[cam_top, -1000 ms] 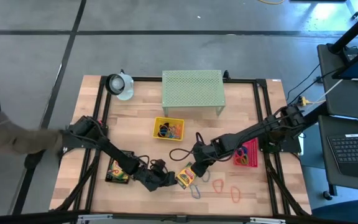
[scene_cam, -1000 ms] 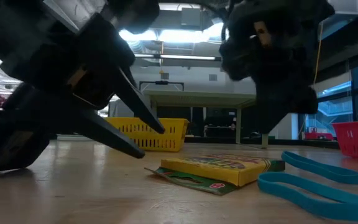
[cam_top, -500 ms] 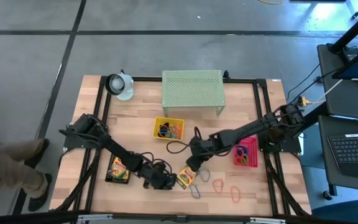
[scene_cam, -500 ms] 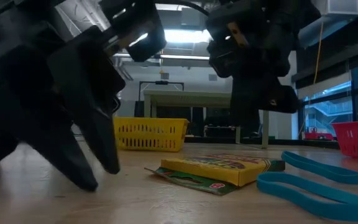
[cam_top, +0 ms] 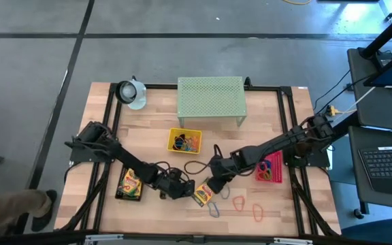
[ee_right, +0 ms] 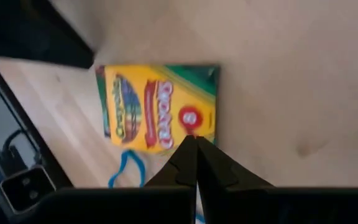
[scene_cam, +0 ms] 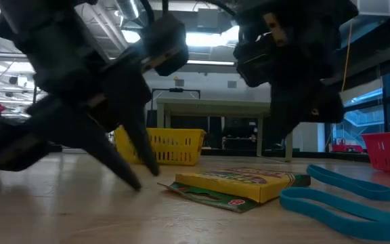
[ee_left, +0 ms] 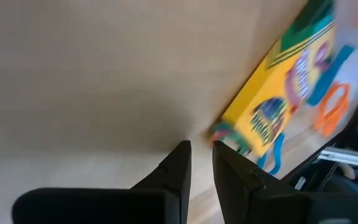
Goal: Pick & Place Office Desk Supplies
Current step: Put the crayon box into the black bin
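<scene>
Both arms are gathered at the yellow crayon box (cam_top: 203, 194), which lies flat on the table (cam_top: 148, 136) near its front edge, some way in front of the yellow mesh tray (cam_top: 184, 141); this looks like the approach before a pick, with nothing lifted yet. The left gripper (cam_top: 181, 191) sits low just beside the box's end, its fingers (ee_left: 176, 168) a narrow gap apart and holding nothing. The right gripper (cam_top: 213, 185) hovers at the box's other side with its fingers (ee_right: 188, 158) pressed together, empty. The box's long axis runs diagonally (tilted against the table's edges), one end toward the back right and the other toward the front left. Next, I judge, one gripper must open wider than the box and straddle its short side.
</scene>
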